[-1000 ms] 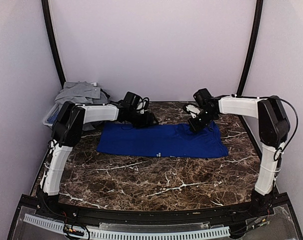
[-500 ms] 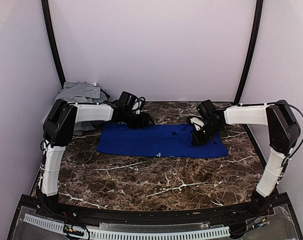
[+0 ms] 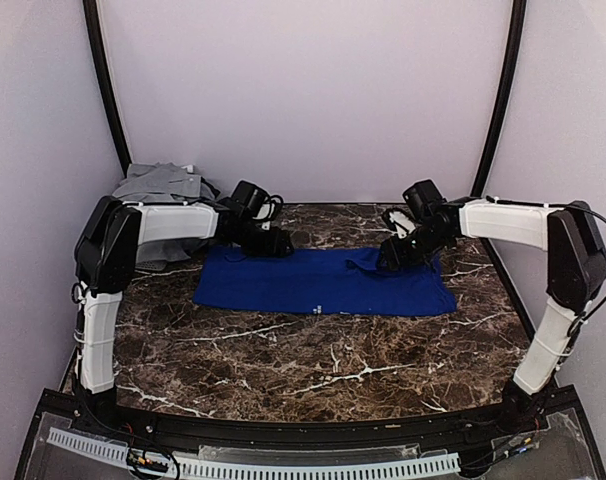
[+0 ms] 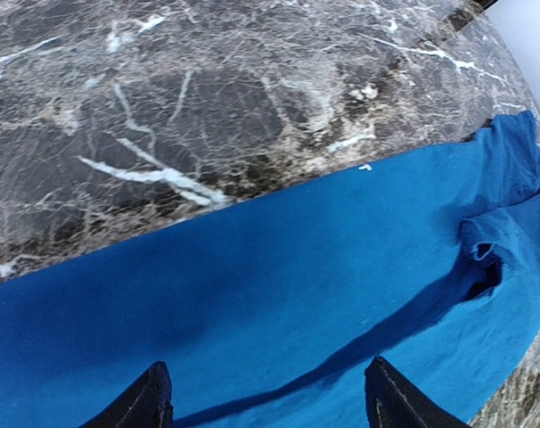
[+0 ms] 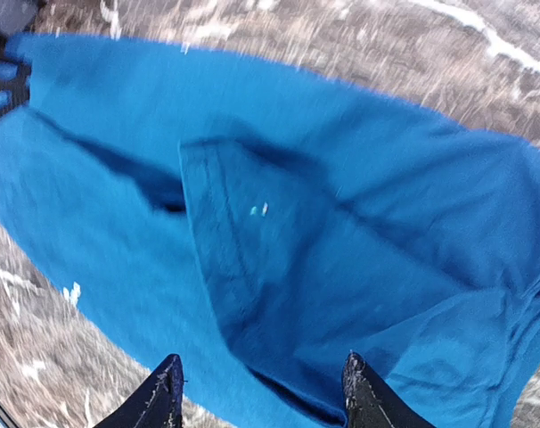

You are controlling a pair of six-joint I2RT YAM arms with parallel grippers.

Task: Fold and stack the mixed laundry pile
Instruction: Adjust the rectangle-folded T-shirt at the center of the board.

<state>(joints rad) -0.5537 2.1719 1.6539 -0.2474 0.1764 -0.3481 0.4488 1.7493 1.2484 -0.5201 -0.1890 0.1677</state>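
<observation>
Over the last second the right gripper point(image 3: 395, 254) has been opened to let go of the cloth and raised a little, while the left gripper point(image 3: 266, 243) has been eased leftward along the far edge. Nearest, the marble table point(image 3: 313, 365) is seen bare. Beyond it, mid-table, the royal-blue T-shirt point(image 3: 313, 283) is laid out as one long flat band, with a folded-over flap point(image 3: 366, 262) turned in near its right end. Above the shirt both grippers are held. In each wrist view the jaws are spread wide, and nothing is pinched. Farthest back, at the left corner, grey garments point(image 3: 161, 185) are heaped over a basket point(image 3: 100, 233). By the look of it, little is done. One shirt is partly folded, further folds are owed, nothing is stacked, and the rest of the pile is untouched.
</observation>
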